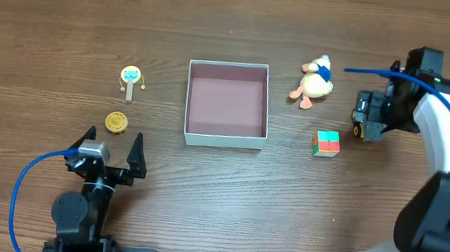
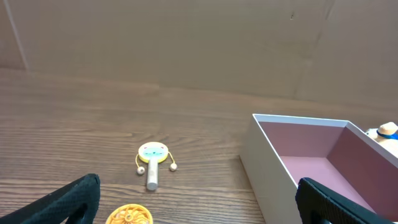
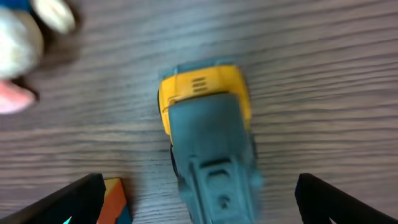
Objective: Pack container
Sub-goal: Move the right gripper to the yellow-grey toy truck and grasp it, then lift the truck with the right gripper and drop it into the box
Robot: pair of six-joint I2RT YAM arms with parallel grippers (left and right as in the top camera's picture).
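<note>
The container, a shallow white-walled square box with a pinkish-mauve bottom, sits mid-table and holds nothing; its near wall shows in the left wrist view. My right gripper is open, low over a grey-and-yellow toy truck to the right of the box. In the right wrist view the truck lies between the spread fingers, blurred. My left gripper is open and empty at the front left, also seen in the left wrist view.
A plush duck lies right of the box's far corner. A coloured cube sits beside the truck, and shows in the right wrist view. Left of the box are a small rattle drum and a yellow disc.
</note>
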